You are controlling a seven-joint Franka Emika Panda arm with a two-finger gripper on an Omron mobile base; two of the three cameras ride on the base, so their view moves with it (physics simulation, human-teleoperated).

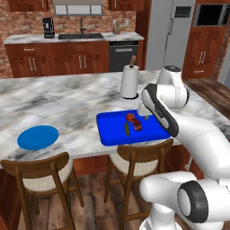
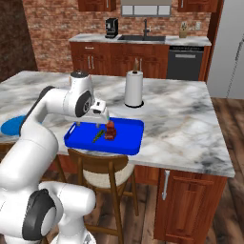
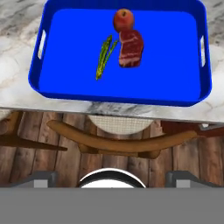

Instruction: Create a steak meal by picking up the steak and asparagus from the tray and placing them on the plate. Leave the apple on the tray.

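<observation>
The bright blue tray point(image 3: 183, 52) lies on the marble island with three things near its middle. The dark red steak point(image 3: 131, 49) sits there with the round red apple point(image 3: 124, 19) touching its far end. The thin green asparagus point(image 3: 104, 57) lies just left of the steak. My gripper point(image 2: 100, 125) hangs open and empty above the tray's near edge, its fingertips point(image 3: 42, 178) spread wide over the counter edge and a chair. The round lighter-blue plate point(image 1: 38, 137) lies far to the left of the tray point(image 1: 112, 130), partly hidden by my arm in the right base view.
A white paper towel roll point(image 1: 129, 81) stands upright behind the tray. Two wooden chairs point(image 1: 139, 157) with woven seats are tucked under the island's near edge, one right below my hand point(image 3: 122, 142). Bare marble point(image 2: 176, 124) stretches right of the tray.
</observation>
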